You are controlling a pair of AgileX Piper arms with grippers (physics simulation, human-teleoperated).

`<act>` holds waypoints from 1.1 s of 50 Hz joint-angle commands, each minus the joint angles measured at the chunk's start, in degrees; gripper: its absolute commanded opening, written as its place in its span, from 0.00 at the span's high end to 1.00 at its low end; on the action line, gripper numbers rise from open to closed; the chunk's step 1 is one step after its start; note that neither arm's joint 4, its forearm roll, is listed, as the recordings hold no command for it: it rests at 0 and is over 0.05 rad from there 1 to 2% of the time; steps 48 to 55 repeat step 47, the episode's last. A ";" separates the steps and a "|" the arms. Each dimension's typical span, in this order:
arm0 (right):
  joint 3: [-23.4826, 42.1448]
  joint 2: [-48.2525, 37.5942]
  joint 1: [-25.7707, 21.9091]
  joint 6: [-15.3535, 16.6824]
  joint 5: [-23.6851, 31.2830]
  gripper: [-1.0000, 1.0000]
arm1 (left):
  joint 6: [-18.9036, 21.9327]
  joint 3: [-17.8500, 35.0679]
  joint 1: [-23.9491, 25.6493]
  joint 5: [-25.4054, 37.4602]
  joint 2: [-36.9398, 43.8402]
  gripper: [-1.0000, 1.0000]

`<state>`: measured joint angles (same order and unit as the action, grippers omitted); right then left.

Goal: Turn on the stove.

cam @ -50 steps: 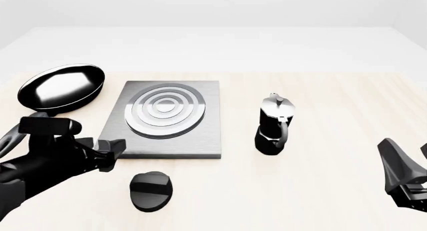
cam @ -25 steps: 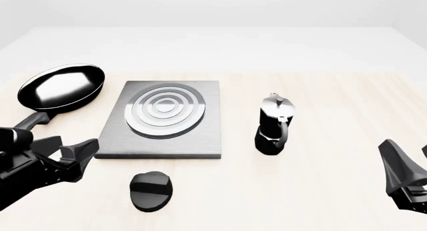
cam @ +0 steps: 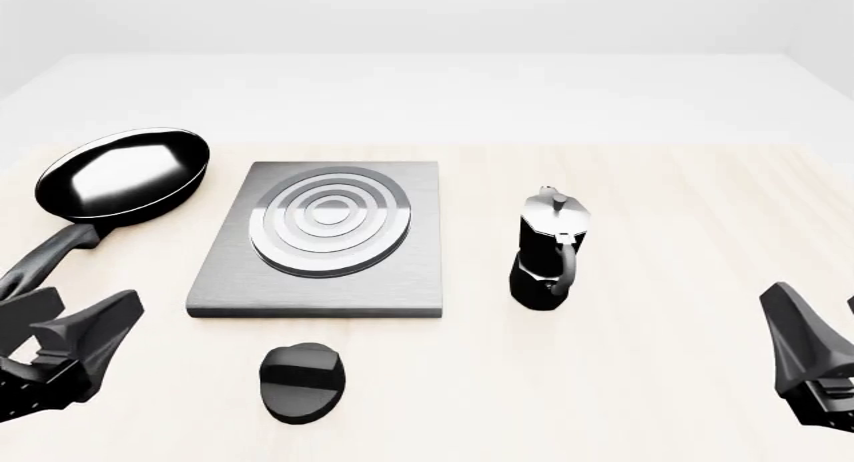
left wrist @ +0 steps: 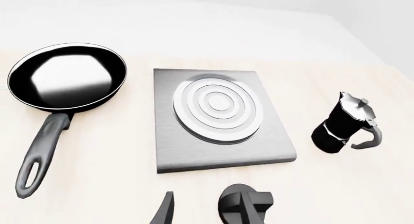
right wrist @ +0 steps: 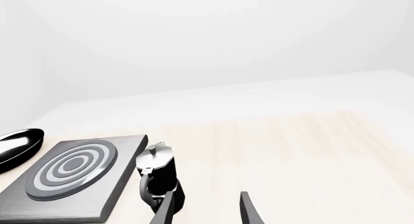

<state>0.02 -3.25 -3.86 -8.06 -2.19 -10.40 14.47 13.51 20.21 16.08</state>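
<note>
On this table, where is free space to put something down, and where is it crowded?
The widest bare patch lies to the right of the moka pot, ahead of the right gripper. Another strip runs behind the stove to the table's far edge. It is crowded on the left: frying pan, stove, knob and left gripper sit close together.

We see a black frying pan (cam: 123, 174) lying on the pale wooden desk (cam: 667, 212) at the far left, its glossy bowl catching light and its handle pointing toward the near edge. Well apart to the right stands an upright black-and-silver moka pot (cam: 547, 250), lid closed.
</note>
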 commanded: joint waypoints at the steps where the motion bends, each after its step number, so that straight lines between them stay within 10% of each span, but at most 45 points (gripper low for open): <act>1: 0.00 0.35 -0.08 -0.26 0.36 0.00 | -0.59 0.57 -0.52 4.93 -6.51 0.00; 55: 0.00 -2.55 -0.20 0.41 -1.59 0.00 | -0.14 8.65 1.79 17.57 -16.07 0.00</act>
